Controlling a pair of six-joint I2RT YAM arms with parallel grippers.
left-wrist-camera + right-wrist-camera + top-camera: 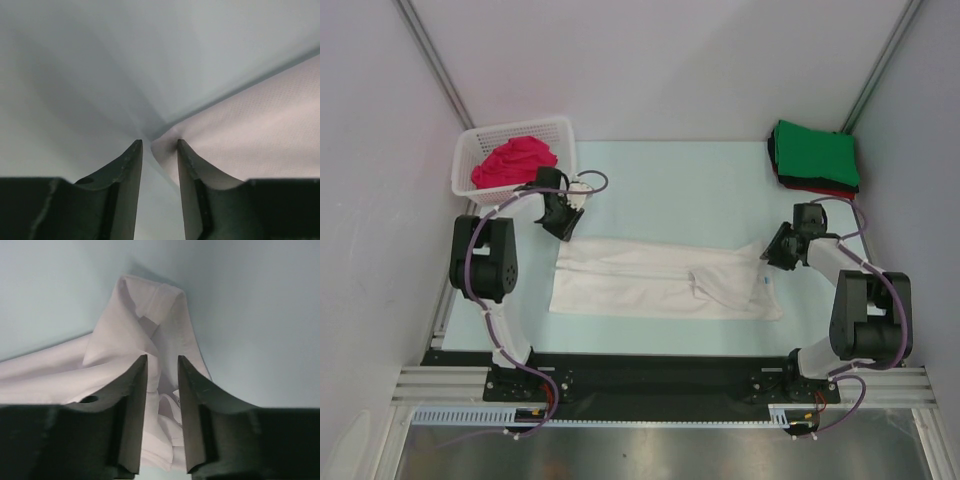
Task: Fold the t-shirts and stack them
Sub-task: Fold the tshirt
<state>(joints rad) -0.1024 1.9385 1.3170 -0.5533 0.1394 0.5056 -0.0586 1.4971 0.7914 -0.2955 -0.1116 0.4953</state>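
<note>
The white t-shirt (665, 280) lay across the middle of the pale tabletop (670, 190), folded lengthwise into a long band with some wrinkles. The left gripper (160, 143) was at the band's far left corner. Its jaws stood narrow with the tip of that corner just between them, but I cannot tell if the cloth was really pinched. The right gripper (162, 359) was at the opposite end. Its jaws were also narrow, and a bunched fold of the white cloth lay below them, not held. At the far left corner stood a white lattice basket (520, 124) with a crumpled magenta-red t-shirt (515, 165) inside. At the far right corner a folded green t-shirt (817, 152) lay on top of a small pile (810, 188) of darker and red cloth.
</note>
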